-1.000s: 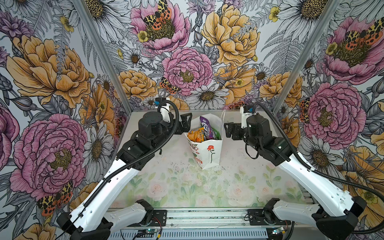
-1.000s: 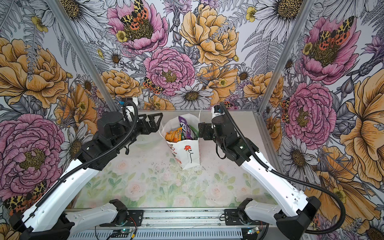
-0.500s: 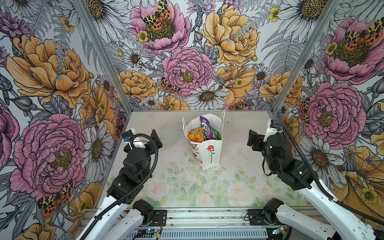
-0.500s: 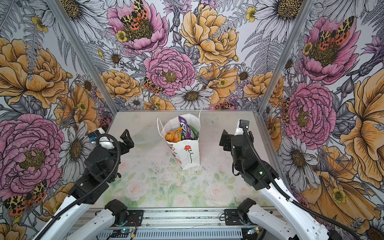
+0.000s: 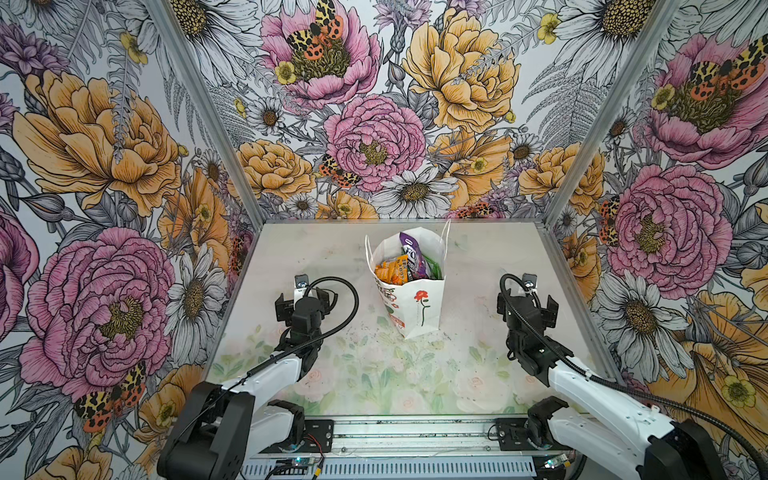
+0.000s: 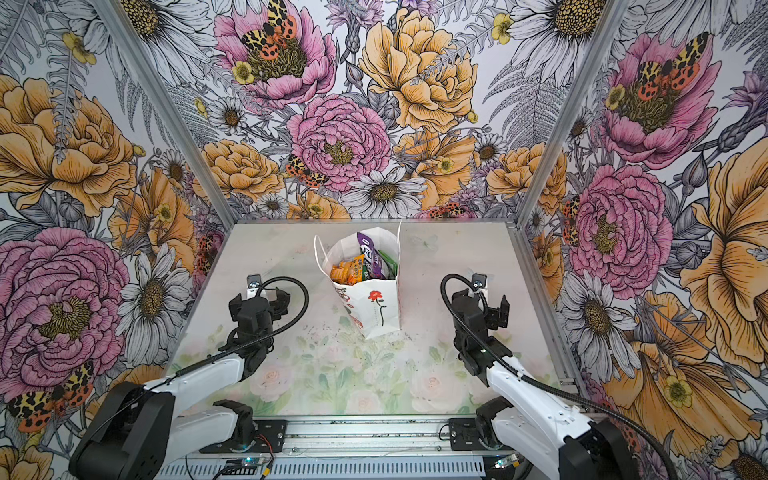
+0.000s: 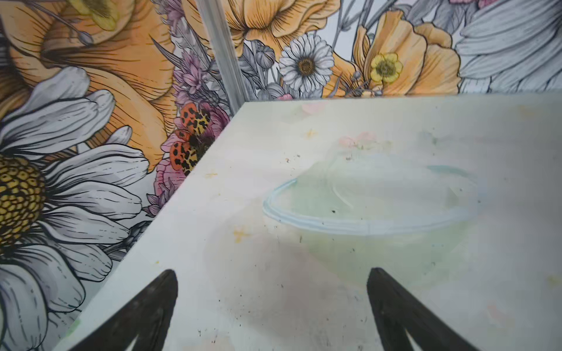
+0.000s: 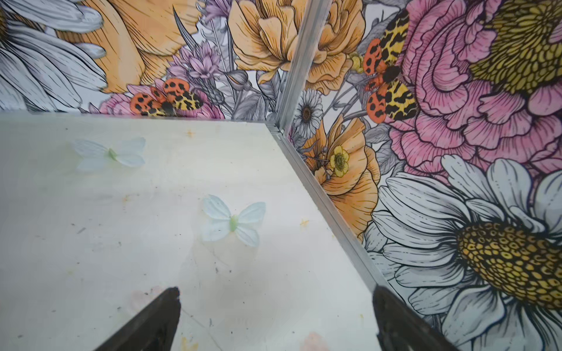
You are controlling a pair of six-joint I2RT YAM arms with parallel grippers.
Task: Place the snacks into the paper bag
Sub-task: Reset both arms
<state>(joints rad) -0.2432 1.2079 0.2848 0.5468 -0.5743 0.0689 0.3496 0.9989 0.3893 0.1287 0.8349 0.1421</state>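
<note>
The paper bag (image 5: 415, 309) stands upright, central on the table (image 5: 332, 374), with the snacks (image 5: 405, 266) packed inside. My left fingers (image 7: 152, 310) at its 9 o'clock and right fingers (image 8: 152, 319) at its 3 o'clock are spread apart, empty, well clear. My worry: a careless sweep catching a cord handle (image 5: 446, 235) would tip the bag and spill packets.
</note>
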